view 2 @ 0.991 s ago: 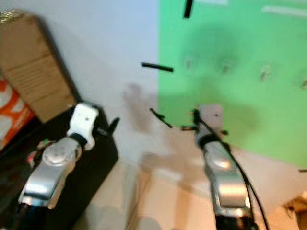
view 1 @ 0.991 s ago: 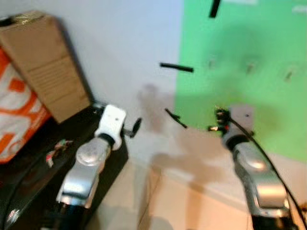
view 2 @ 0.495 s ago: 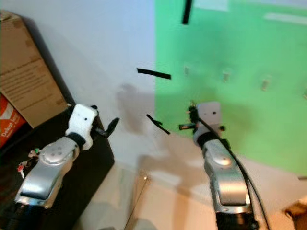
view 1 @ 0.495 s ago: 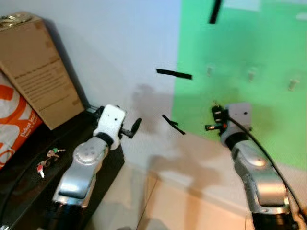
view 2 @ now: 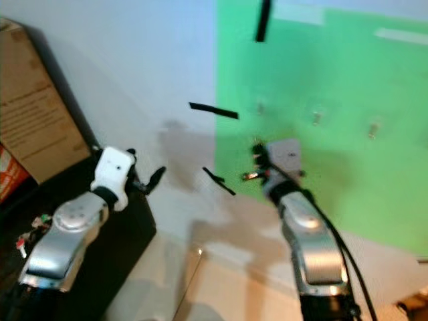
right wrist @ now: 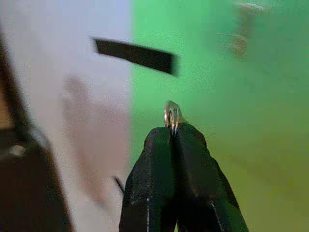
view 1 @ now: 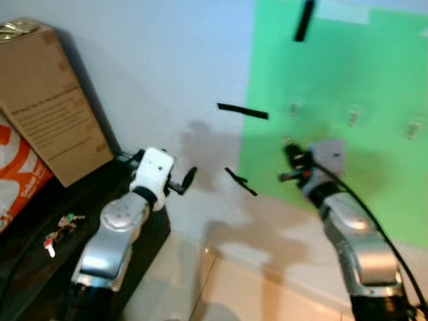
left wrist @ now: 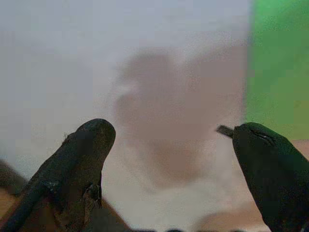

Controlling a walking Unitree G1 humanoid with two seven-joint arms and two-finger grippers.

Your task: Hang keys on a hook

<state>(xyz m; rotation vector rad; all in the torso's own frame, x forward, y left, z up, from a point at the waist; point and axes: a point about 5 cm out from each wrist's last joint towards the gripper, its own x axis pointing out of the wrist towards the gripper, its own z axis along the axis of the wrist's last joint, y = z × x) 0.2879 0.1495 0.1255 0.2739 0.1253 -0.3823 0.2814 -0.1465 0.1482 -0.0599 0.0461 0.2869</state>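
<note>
Right pincer [right wrist: 171, 130] pinched tight on shiny round metal key ring [right wrist: 171, 115]. Left pincer [left wrist: 169, 145] spread wide. Three small hooks [view 1: 352, 118] on smooth green board [view 1: 374, 80].

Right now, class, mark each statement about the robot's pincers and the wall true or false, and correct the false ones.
1. The right pincer is shut on a metal key ring. True.
2. The left pincer is shut. False: its fingers stand wide apart, holding nothing.
3. Small hooks sit on the green panel. True.
4. A bunch of keys lies on the dark cabinet. True.
5. The cardboard box hangs on the green panel. False: it stands on the dark cabinet by the white wall.
</note>
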